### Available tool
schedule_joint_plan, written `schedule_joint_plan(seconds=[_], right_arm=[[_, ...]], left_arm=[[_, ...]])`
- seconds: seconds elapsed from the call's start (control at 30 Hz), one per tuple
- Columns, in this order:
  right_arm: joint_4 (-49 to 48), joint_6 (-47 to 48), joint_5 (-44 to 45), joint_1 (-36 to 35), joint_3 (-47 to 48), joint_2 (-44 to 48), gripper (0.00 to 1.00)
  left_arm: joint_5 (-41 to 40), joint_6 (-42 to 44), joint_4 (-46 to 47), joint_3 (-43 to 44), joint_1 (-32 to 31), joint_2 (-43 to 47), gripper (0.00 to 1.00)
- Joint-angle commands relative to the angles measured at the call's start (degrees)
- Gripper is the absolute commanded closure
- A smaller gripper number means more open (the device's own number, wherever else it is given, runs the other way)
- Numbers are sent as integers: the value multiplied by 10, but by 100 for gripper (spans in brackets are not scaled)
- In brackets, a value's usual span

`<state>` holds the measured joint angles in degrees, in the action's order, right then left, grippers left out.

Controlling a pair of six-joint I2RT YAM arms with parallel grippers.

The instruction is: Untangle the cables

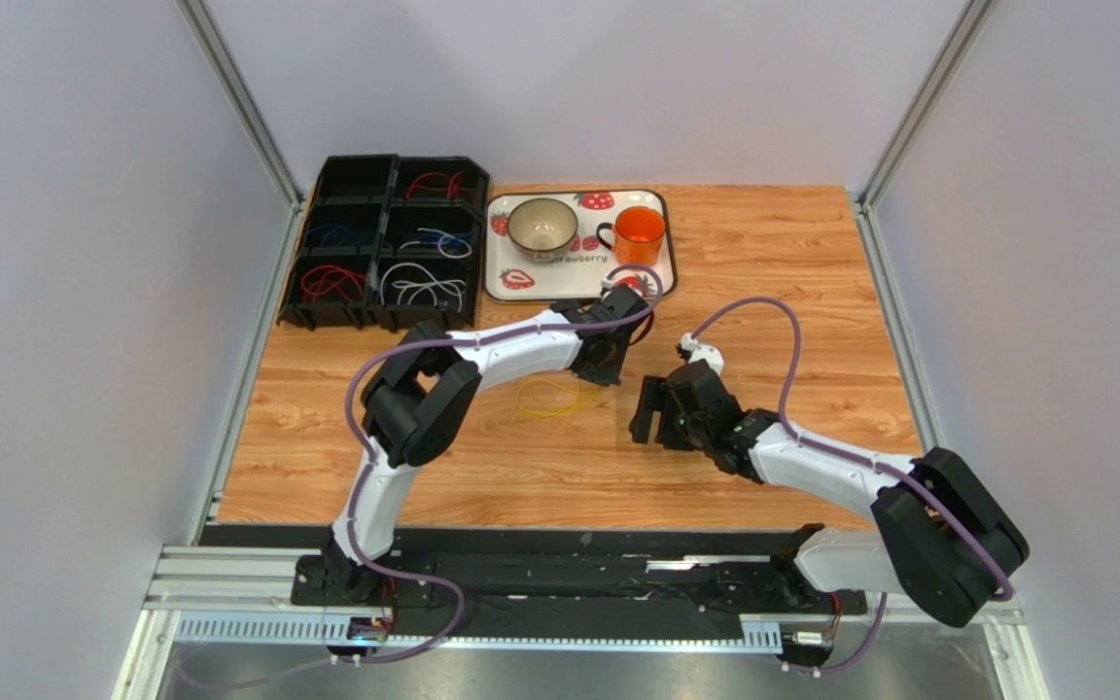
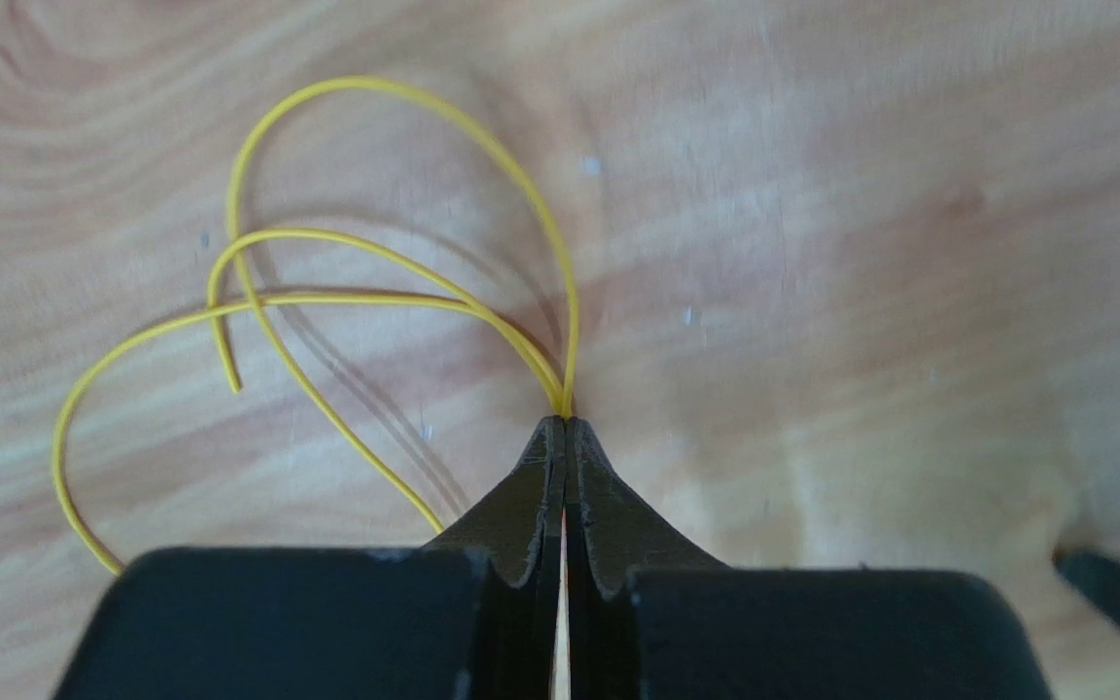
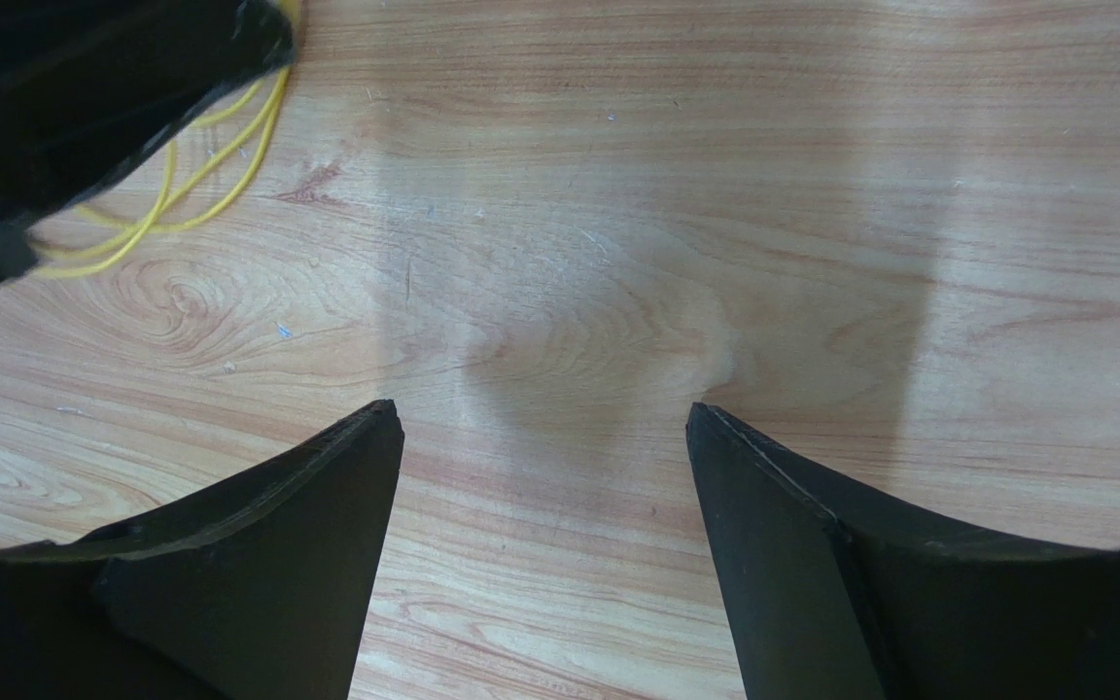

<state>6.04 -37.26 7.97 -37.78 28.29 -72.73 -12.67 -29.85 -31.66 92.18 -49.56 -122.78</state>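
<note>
Thin yellow cables (image 2: 376, 292) lie in loose loops on the wooden table (image 1: 756, 263). My left gripper (image 2: 566, 426) is shut on these yellow cables where the strands meet at its tips. From above, the yellow cables (image 1: 551, 397) show just left of that left gripper (image 1: 598, 368). My right gripper (image 3: 544, 416) stands open over bare wood, nothing between its fingers; the yellow cables (image 3: 208, 168) sit at its far left under the left arm. In the top view the right gripper (image 1: 649, 409) is right of the loops.
A black compartment bin (image 1: 383, 241) at the back left holds red, blue and white cables. Beside it a strawberry tray (image 1: 496, 277) carries a bowl (image 1: 541, 225) and an orange cup (image 1: 641, 234). Metal frame posts and grey walls flank the table.
</note>
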Motion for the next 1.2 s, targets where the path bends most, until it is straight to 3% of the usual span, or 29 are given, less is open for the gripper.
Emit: schedule_joint_plan(seconds=[0.0, 0.2, 0.37, 0.67, 0.7, 0.73, 0.83, 0.97, 1.07, 1.17], right_arm=[[11, -4, -1, 2, -1, -8, 21], [12, -4, -1, 2, 0, -7, 21], [13, -4, -1, 2, -1, -7, 20], [14, -5, -1, 2, 0, -7, 21], [14, -5, -1, 2, 1, -7, 20], [15, -5, -1, 2, 0, -7, 20], [15, -5, -1, 2, 0, -6, 21], [15, -6, -1, 2, 1, -9, 20], [15, -4, -4, 2, 5, -16, 20], [15, -2, -7, 2, 6, -21, 20]], left_arm=[[78, 27, -22, -30, 34, 105, 100], [203, 48, -17, -62, 96, 250, 100], [227, 67, -40, -59, 125, 319, 100], [235, 128, -127, 76, 186, 366, 100], [241, 135, -124, 73, 186, 366, 92], [247, 142, -119, 66, 186, 363, 60], [269, 143, -97, 12, 185, 349, 28], [273, 147, -14, -119, 184, 345, 21], [284, 187, 17, -143, 177, 318, 16], [264, 253, -15, -122, 160, 272, 15]])
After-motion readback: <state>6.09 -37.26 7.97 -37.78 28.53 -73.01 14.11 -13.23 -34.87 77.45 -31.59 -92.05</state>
